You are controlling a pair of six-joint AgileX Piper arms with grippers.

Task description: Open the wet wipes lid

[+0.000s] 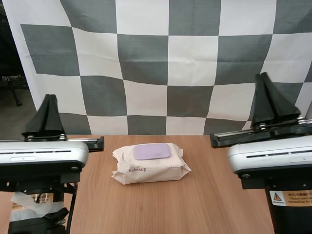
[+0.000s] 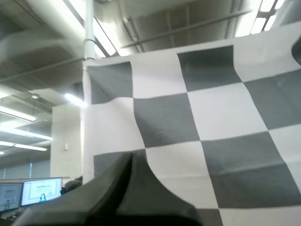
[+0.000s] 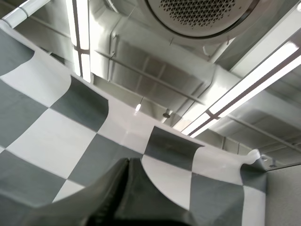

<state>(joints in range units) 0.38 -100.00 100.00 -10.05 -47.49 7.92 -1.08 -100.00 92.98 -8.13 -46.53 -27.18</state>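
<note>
at about 9 o'clock from the pack, in the high view, the left gripper [image 1: 49,97] points straight up above its arm, well apart from the pack. its two black fingers lie pressed together as one dark wedge, holding nothing; the left wrist view shows the same single wedge [image 2: 132,154].

the pack of wet wipes [image 1: 151,168] lies flat on the wooden table [image 1: 209,204], between the two arms. its lilac lid [image 1: 152,151] sits on the top face toward 12 o'clock and lies flat and closed.

at about 3 o'clock from the pack the right gripper [image 1: 263,75] also points straight up, fingers together with nothing between them; the right wrist view shows one closed wedge [image 3: 128,160].
</note>
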